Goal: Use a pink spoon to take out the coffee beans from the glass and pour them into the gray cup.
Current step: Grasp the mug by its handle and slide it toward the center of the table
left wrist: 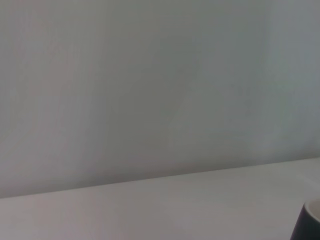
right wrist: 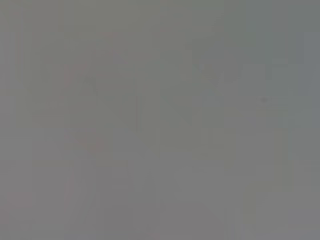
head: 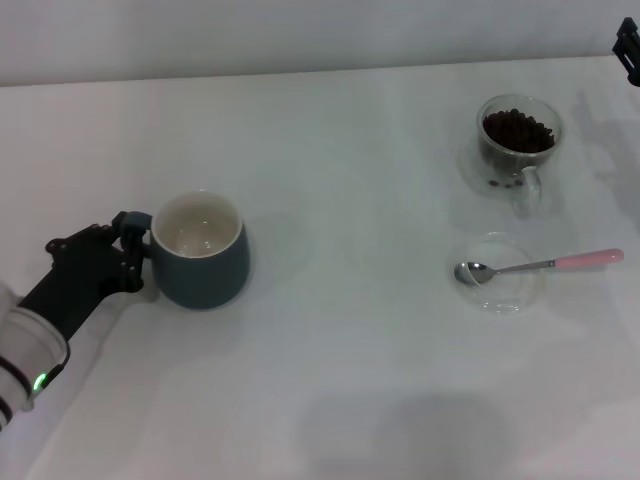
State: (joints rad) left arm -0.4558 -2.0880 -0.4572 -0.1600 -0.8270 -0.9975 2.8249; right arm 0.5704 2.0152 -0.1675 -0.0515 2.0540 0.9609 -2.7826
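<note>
The gray cup [head: 200, 252], cream inside and holding nothing, stands at the left of the table; a sliver of it [left wrist: 307, 223] also shows in the left wrist view. My left gripper [head: 128, 255] holds the cup by its handle, at the cup's left side. The glass [head: 517, 140], filled with coffee beans [head: 518, 130], stands at the far right. In front of it lies the pink spoon [head: 540, 265], bowl resting in a shallow clear dish [head: 497, 273] and pink handle pointing right. Only a dark piece of my right gripper [head: 628, 50] shows at the upper right edge, away from everything.
White table [head: 350, 200] with a pale wall behind its far edge. The right wrist view shows only a blank grey field.
</note>
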